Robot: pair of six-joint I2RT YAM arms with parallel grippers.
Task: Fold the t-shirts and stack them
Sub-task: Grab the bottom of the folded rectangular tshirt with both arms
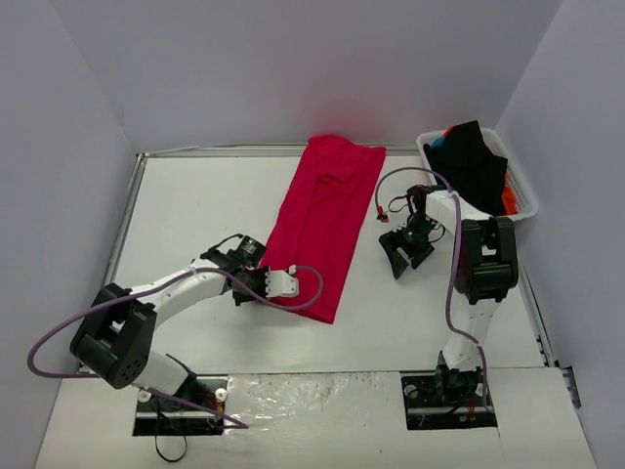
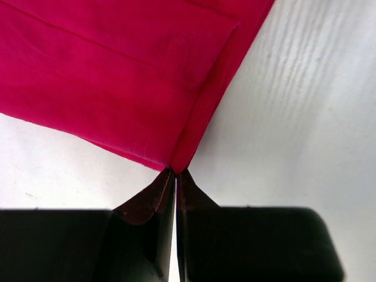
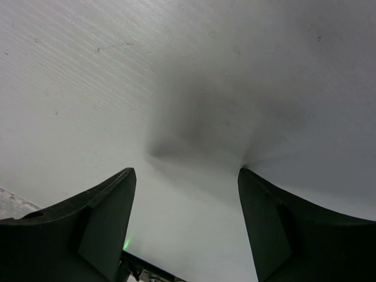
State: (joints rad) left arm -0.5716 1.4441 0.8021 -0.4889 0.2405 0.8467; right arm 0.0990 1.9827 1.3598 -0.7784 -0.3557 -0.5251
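Red t-shirt (image 1: 327, 220) lies as a long strip on the middle of the desk (image 1: 195, 215). Left gripper (image 2: 176, 171) is closed on its near corner, and right gripper (image 1: 405, 256) hangs open just right of it. The next fold probably needs this end carried to the far end.

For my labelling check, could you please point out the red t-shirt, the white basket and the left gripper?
red t-shirt (image 1: 322, 225): top view, middle of the cloth.
white basket (image 1: 525, 191): top view, right rim.
left gripper (image 2: 175, 173): left wrist view, between its shut fingertips.
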